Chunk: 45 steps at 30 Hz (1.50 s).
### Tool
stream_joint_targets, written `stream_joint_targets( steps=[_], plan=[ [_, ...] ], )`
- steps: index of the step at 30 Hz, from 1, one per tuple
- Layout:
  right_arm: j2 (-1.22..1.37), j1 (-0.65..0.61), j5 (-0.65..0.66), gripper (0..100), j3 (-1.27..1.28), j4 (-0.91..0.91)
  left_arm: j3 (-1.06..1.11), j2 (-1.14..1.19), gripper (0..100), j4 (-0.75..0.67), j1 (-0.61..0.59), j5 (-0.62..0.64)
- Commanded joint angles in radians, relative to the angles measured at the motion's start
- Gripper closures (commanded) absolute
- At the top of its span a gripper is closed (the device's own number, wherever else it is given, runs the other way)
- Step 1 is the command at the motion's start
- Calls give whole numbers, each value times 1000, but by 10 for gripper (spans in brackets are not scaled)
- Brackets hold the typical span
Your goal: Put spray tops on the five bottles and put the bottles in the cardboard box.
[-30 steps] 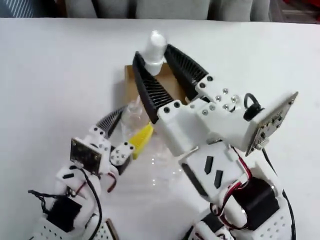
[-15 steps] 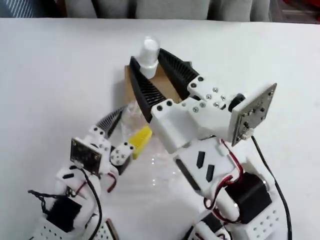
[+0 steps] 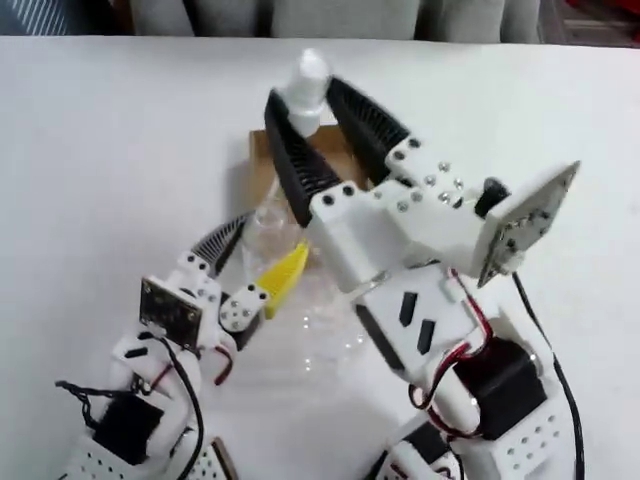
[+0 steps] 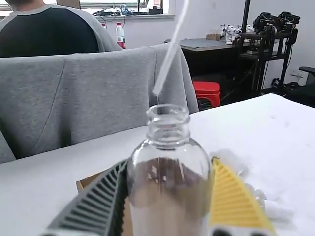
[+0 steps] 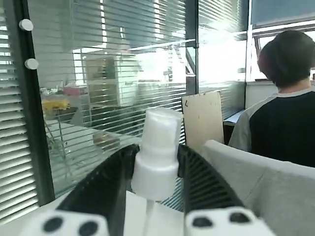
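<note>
So the left claw is clenched around the belly of a clear bottle, one grey finger and one yellow finger on either side, holding it upright with the open neck on top. In the high view that puts the bottle a bit left of the middle of the table, just on the near side of the cardboard box.

The right claw is grasping a white spray top by its collar, nozzle up, over the far part of the box. Its thin tube hangs down at a slant, and the tip sits just above the bottle's mouth, not in yet.

My guess on handling:
- The bottle looks empty, so light, and smooth enough to be slippery.
- The belly is the right place to squeeze it, since that leaves the neck free.
- Too much squeeze could dent it or tip it.
- The spray top looks like light, stiff plastic, and the collar is the sensible grip because the head above is rounded.
- The tube is the fiddly bit: skinny and bendy, and being slanted it could catch on the rim instead of dropping in.
</note>
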Motion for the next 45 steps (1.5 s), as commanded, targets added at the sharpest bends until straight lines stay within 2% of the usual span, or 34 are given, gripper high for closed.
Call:
stream_joint_targets(
  steps=[1, 18, 25, 31, 37, 42, 45],
  plan=[
    [42, 24, -2, 984, -71, 18, -6, -12, 978, -12, 15, 6],
    [48, 18, -9, 984, -60, 124, -5, -12, 978, -12, 8, 6],
    [42, 16, -9, 984, 43, 110, -5, -12, 978, -12, 8, 6],
    [45, 24, -2, 984, -100, 58, -5, -12, 978, -12, 8, 6],
    [97, 19, -8, 984, -258, 183, -3, -12, 978, -12, 8, 6],
    [102, 16, -11, 984, -261, 232, -3, -12, 978, -12, 8, 6],
    [108, 16, -66, 984, -261, 246, -3, -12, 978, -12, 8, 6]
  ],
)
